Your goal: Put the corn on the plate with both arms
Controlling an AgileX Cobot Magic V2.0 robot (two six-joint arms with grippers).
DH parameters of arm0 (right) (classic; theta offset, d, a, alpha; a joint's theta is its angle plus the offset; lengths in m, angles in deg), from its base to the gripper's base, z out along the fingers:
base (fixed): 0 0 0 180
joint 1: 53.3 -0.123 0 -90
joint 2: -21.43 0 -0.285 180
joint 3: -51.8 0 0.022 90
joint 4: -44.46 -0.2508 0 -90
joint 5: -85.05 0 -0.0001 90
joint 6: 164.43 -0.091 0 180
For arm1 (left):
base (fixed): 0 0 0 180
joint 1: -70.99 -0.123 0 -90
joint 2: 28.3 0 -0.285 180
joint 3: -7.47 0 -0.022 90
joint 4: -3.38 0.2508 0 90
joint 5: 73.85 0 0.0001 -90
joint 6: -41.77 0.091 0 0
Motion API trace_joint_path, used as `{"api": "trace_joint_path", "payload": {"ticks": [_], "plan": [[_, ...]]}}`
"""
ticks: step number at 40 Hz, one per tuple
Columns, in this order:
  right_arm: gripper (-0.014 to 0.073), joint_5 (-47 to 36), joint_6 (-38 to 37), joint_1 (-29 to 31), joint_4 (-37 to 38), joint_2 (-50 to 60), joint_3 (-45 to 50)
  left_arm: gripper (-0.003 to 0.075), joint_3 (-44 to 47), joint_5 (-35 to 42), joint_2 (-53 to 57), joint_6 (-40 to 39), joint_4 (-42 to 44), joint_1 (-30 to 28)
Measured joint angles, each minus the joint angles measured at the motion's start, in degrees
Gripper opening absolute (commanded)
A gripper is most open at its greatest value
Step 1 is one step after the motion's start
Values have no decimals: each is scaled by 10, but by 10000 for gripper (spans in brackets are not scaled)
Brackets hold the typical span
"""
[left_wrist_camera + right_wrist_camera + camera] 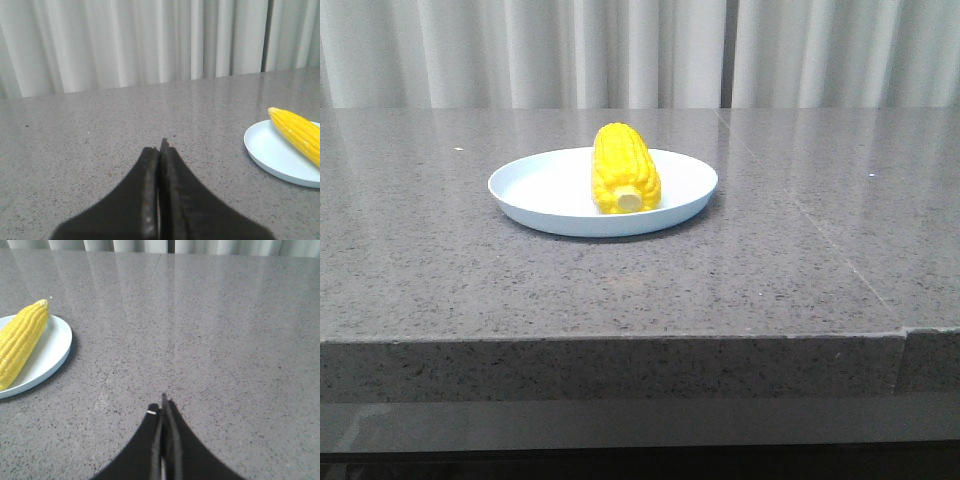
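Corn lies on the plate, right of the plate's centre, cream stub end toward me, tip pointing toward the curtain. Plate sits mid-counter on speckled grey stone. My left gripper: fingers pressed together, nothing between them, over bare counter well apart from the plate. My right gripper: fingers likewise pressed together and empty, over bare counter on the plate's other side. Neither gripper touches corn or plate.
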State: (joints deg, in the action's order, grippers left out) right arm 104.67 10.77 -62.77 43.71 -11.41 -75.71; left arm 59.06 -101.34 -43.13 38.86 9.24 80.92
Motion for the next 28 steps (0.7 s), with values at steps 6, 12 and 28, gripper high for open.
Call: {"api": "trace_joint_path", "payload": {"ticks": [6,12,28], "plan": [[-61,0,0,0,0,76,24,-20,0,0,0,0,0,0],[-61,9,0,0,0,120,33,-20,0,0,0,0,0,0],[-61,11,0,0,0,129,34,-20,0,0,0,0,0,0]]}}
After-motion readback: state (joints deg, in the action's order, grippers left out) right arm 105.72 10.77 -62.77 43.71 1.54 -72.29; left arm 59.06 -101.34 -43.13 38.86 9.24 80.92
